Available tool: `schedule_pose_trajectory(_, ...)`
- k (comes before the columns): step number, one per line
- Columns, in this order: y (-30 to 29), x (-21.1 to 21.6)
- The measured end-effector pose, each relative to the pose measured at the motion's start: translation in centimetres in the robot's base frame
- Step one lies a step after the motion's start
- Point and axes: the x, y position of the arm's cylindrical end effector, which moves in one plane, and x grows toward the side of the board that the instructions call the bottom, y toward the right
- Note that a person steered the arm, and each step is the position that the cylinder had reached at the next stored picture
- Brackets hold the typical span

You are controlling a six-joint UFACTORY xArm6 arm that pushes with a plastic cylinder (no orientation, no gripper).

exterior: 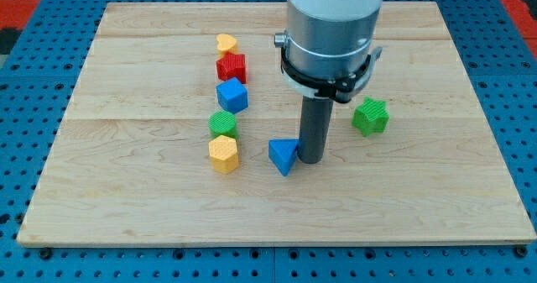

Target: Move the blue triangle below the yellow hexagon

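The blue triangle [284, 155] lies on the wooden board a little below the view's centre. The yellow hexagon [223, 154] sits to its left, at about the same height, with a gap between them. My tip [311, 159] stands right against the blue triangle's right side, touching it or nearly so. The arm's wide grey body hangs above it and hides part of the board behind.
A column of blocks runs up from the yellow hexagon: a green round block [222, 123], a blue cube [232, 95], a red star-like block [232, 67] and a yellow heart [226, 43]. A green star [370, 117] sits right of the rod. The wooden board [126, 207] lies on a blue pegboard.
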Motion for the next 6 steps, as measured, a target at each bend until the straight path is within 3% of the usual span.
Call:
schedule_pose_trajectory(1,-0.3,-1.6)
schedule_pose_trajectory(3,-2.3,1.8)
schedule_pose_trajectory(5,-2.2,-1.7)
schedule_pose_trajectory(6,-6.7,1.9)
